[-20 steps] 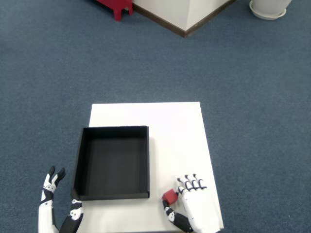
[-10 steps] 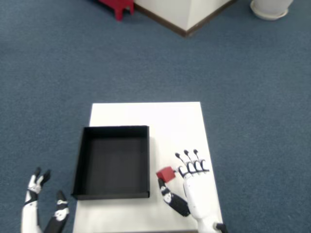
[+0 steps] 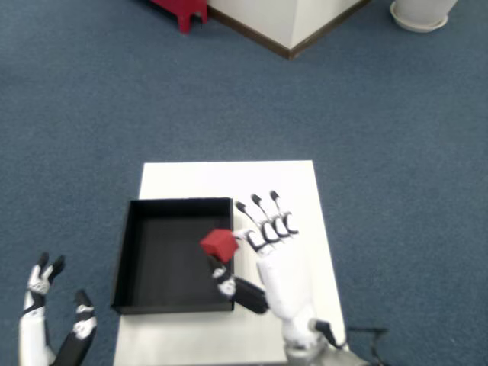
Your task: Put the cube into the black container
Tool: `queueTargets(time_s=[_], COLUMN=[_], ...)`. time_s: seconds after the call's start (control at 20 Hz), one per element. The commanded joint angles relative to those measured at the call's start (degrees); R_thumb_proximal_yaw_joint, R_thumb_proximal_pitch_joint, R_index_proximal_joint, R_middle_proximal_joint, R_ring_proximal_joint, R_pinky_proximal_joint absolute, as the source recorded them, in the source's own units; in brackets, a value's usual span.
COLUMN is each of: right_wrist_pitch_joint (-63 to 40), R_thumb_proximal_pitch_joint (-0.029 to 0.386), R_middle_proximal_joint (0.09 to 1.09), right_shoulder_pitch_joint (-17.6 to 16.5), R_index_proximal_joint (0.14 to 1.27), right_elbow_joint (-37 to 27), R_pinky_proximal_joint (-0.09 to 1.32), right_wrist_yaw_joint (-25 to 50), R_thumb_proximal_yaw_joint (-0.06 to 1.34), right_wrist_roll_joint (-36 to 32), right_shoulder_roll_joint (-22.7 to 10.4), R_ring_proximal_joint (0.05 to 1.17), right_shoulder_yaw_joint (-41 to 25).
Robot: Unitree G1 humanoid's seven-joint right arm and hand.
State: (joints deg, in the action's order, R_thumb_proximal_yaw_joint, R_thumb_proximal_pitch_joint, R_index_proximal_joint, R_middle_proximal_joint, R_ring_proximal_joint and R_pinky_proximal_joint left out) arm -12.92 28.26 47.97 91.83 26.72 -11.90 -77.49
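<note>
The red cube (image 3: 219, 245) is pinched between the thumb and a finger of my right hand (image 3: 267, 255), whose other fingers are spread. It hangs over the right side of the black container (image 3: 131, 255), just inside its right wall. The container is a shallow square tray standing on the left half of the white table (image 3: 274, 183). My left hand (image 3: 46, 305) hovers open off the table's left edge at the bottom left, holding nothing.
Blue carpet surrounds the small white table. A white wall corner with dark skirting (image 3: 290, 46) lies at the top middle, a red object (image 3: 183, 11) at the top left, a white round base (image 3: 419, 15) at the top right.
My right hand has lifted the cube from the table's front right and carried it up and left over the container's right wall. The left hand drifted left and slightly up.
</note>
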Motion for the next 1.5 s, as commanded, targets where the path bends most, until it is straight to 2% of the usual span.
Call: queueTargets(time_s=[0.05, 0.2, 0.35, 0.6, 0.95, 1.5], right_wrist_pitch_joint=[4.26, 7.56, 9.99, 13.00, 14.15, 14.25], R_thumb_proximal_pitch_joint=[0.183, 0.183, 0.182, 0.183, 0.184, 0.182], R_middle_proximal_joint=[0.34, 0.34, 0.35, 0.35, 0.36, 0.38], right_shoulder_pitch_joint=[3.06, 5.21, 7.12, 10.16, 11.51, 13.55], R_index_proximal_joint=[1.06, 1.06, 1.07, 1.07, 1.08, 1.11], right_elbow_joint=[-3.59, -4.11, -6.26, -8.23, -5.23, -2.58], R_pinky_proximal_joint=[0.11, 0.11, 0.10, 0.09, 0.09, 0.12], right_wrist_yaw_joint=[0.63, -1.49, -6.96, -15.61, -19.77, -25.84], R_thumb_proximal_yaw_joint=[1.20, 1.20, 1.20, 1.20, 1.22, 1.23], right_wrist_roll_joint=[2.12, 2.76, 1.97, -2.94, -9.07, -10.74], right_shoulder_roll_joint=[0.56, 2.22, 2.55, 3.17, 3.95, 4.02], R_ring_proximal_joint=[0.25, 0.24, 0.24, 0.23, 0.24, 0.26], right_shoulder_yaw_joint=[2.03, 2.18, 0.70, -3.64, -7.21, -6.94])
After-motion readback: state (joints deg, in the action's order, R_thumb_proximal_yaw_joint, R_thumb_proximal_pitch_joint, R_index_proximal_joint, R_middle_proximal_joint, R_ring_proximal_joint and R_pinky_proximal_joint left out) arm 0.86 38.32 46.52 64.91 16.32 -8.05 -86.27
